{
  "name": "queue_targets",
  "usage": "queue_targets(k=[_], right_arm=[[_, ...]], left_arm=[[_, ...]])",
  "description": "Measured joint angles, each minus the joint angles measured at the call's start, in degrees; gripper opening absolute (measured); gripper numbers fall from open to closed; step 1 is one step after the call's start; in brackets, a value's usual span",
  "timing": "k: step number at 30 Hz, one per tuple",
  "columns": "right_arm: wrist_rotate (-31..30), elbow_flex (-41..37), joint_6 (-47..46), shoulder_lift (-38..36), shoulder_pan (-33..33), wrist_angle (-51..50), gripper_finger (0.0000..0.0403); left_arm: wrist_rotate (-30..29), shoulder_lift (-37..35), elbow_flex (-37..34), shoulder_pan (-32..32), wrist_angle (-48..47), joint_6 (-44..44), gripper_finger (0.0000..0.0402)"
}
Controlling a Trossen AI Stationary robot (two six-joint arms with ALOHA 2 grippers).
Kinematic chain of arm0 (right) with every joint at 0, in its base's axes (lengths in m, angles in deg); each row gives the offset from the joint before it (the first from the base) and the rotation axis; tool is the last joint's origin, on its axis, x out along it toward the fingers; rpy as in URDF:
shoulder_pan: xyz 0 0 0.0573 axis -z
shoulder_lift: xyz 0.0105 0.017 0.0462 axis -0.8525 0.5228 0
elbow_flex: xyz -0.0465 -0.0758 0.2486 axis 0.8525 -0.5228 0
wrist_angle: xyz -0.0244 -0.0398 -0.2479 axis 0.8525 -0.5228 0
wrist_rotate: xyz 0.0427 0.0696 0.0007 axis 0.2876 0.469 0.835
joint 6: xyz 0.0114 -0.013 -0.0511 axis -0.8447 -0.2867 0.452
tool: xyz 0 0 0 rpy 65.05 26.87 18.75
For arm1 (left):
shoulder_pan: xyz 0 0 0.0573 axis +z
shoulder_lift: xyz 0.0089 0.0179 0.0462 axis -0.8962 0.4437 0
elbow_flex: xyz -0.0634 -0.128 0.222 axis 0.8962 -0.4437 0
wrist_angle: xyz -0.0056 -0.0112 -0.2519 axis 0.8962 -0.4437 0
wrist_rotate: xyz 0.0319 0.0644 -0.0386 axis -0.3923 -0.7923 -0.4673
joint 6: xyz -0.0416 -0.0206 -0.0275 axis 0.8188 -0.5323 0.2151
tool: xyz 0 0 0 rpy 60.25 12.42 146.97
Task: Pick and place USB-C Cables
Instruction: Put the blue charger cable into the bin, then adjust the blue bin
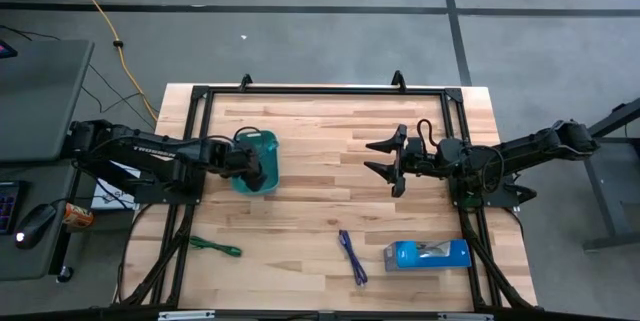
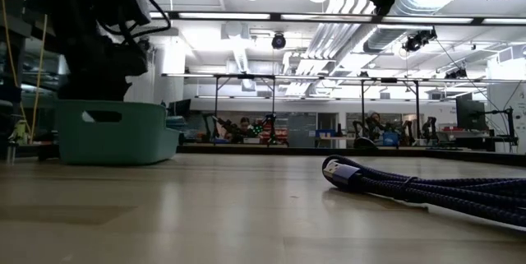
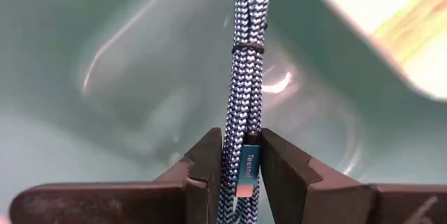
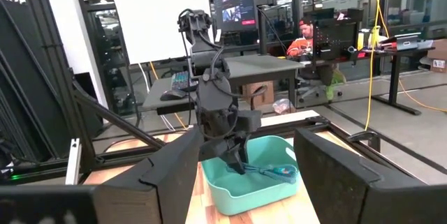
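Tray (image 1: 262, 147), teal, sits on the table (image 1: 320, 211) at about 9 o'clock from the table's middle, and the left claw (image 1: 256, 171) reaches down into it. In the left wrist view its two dark fingers (image 3: 202, 165) are clenched on the light blue cable (image 3: 246, 77), a braided blue-and-white bundle bound by a thin dark tie, with a teal label (image 3: 248, 172) pinched between the pads; the tray's glossy inner wall fills the background there. The right wrist view shows the same thing from across the table: the left arm bent over the tray (image 4: 258, 185) with the cable (image 4: 276, 172) lying inside it under the claw (image 4: 237, 161). The dark blue-purple cable (image 1: 352, 257) lies loose on the wood at about 5 o'clock from the middle, and the low view has it close up, plug end (image 2: 343, 172) toward the tray (image 2: 115, 132). The green cable (image 1: 214, 248) lies at about 7 o'clock, near the table's left edge. A bright blue box (image 1: 428, 254) rests at about 4 o'clock, just beside the dark cable. The right claw (image 1: 380, 159) hangs at about 3 o'clock, released, its fingers spread wide and holding nothing.
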Motion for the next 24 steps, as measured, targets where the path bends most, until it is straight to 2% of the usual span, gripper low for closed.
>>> queue_targets(k=[5, 20, 24], right_arm=[[0.0, 0.0, 0.0, 0.0, 0.0, 0.0, 0.0227], [0.0, 0.0, 0.0, 0.0, 0.0, 0.0, 0.0227], [0.0, 0.0, 0.0, 0.0, 0.0, 0.0, 0.0227]], left_arm=[[0.6, 0.0, 0.0, 0.0, -4.7, 2.5, 0.0076], [-0.2, 0.0, 0.0, 0.0, -4.4, 1.9, 0.0077], [-1.6, 0.0, 0.0, 0.0, -4.1, 0.5, 0.0091]])
